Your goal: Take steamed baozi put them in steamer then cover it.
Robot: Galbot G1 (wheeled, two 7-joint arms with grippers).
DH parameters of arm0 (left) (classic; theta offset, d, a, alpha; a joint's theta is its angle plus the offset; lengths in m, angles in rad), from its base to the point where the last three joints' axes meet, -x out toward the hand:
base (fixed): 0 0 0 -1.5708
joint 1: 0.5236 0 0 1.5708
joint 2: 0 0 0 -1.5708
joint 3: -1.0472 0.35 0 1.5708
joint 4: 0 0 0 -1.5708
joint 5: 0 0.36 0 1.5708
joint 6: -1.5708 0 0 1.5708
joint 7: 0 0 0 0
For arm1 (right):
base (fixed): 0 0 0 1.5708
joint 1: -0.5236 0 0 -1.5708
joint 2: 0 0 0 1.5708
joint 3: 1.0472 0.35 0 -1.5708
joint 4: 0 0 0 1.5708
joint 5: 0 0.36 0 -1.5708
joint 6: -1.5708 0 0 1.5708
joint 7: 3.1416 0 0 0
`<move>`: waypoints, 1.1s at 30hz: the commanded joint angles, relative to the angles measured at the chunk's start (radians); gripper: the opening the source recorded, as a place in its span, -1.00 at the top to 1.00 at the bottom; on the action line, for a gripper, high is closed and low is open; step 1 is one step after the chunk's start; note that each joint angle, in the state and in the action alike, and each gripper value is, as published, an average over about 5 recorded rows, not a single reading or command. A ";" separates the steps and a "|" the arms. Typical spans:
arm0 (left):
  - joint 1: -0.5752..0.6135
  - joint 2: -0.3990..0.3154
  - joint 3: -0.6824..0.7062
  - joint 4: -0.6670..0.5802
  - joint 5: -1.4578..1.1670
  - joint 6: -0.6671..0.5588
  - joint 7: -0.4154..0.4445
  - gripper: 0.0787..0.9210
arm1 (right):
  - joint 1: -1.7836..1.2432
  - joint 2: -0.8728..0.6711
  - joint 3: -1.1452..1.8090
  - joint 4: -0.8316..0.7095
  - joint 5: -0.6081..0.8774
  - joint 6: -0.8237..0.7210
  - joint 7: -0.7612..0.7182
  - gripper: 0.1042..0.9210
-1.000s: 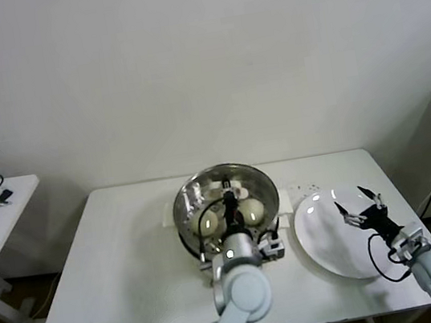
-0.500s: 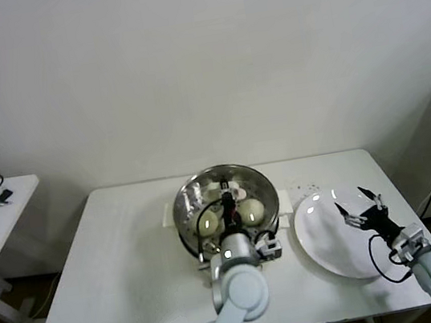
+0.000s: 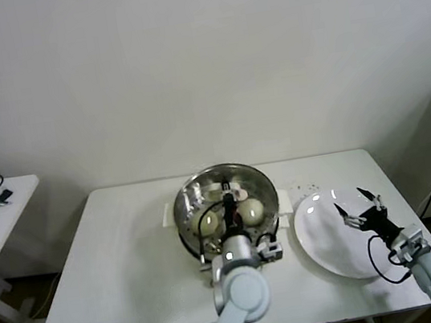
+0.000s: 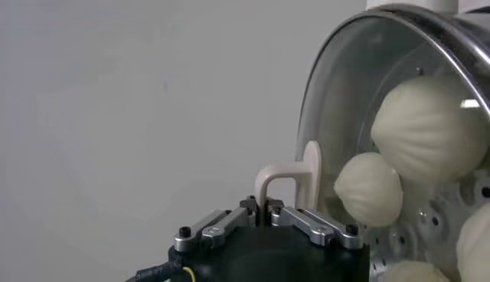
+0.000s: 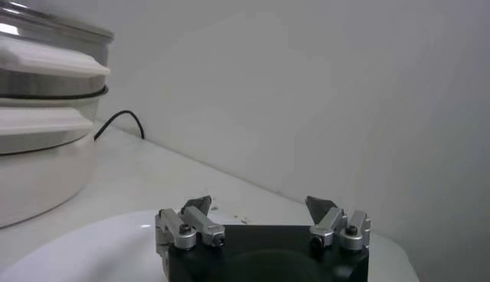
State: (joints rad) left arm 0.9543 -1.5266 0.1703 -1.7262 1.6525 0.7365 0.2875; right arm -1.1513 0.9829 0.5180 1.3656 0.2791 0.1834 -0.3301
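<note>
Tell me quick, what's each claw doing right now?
Left gripper: shut on the cover's handle, over the steamer.
Right gripper: open, empty, above the white plate.

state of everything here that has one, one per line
lid: on the steamer, handle clamped by the left end effector
steamer: covered, baozi inside
baozi: under the lid, inside the steamer
plate: empty
left end effector: shut on the lid handle
right end effector: open, holding nothing, above the plate

a lab: bare white wall (image 3: pixel 201 66), plain white tables (image 3: pixel 132 255).
</note>
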 commanded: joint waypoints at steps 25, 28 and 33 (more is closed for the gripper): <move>0.005 0.031 -0.010 -0.027 -0.064 0.049 -0.012 0.73 | -0.008 0.006 0.016 0.014 -0.003 -0.031 -0.007 -0.76; 0.009 0.047 -0.007 -0.058 -0.083 0.049 -0.012 0.53 | -0.022 0.000 0.023 0.042 0.014 -0.085 -0.015 -0.76; 0.029 0.077 0.000 -0.123 -0.118 0.049 -0.013 0.18 | -0.032 -0.006 0.037 0.059 0.033 -0.156 -0.014 -0.76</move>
State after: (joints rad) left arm 0.9681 -1.4855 0.1674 -1.7650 1.5847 0.7365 0.2682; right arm -1.1697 0.9830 0.5435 1.3918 0.2827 0.1352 -0.3404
